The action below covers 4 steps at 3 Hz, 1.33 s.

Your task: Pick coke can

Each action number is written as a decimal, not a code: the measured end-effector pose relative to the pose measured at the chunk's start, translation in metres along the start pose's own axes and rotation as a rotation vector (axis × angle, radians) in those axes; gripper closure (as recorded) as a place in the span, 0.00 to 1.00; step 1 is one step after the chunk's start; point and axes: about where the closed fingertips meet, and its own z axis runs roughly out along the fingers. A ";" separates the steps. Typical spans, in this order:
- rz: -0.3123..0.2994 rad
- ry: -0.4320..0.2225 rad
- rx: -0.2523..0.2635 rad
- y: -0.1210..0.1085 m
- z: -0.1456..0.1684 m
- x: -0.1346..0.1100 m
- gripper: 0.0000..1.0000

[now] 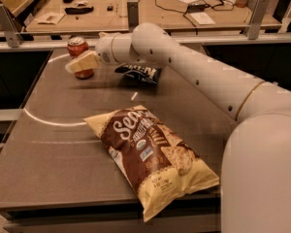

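Observation:
The coke can (77, 47), red with a silver top, stands upright at the table's far left. My gripper (79, 60) has reached in from the right at the can. Its near cream finger (83, 62) crosses in front of the can's lower half. The far finger is mostly hidden behind the gripper's wrist, right of the can. The can rests on the table. My white arm (194, 72) stretches from the lower right across the table.
A dark blue snack bag (138, 73) lies just right of the can, under my arm. A large brown and yellow chip bag (153, 154) lies in the near middle of the table (48, 169). A wooden bench with cables (184, 6) stands behind a rail.

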 end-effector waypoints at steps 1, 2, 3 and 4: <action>-0.008 -0.029 -0.105 0.011 0.013 -0.003 0.18; 0.005 -0.058 -0.163 0.015 0.018 -0.004 0.41; 0.017 -0.081 -0.187 0.014 0.019 -0.004 0.65; 0.034 -0.106 -0.195 0.012 0.016 -0.006 0.87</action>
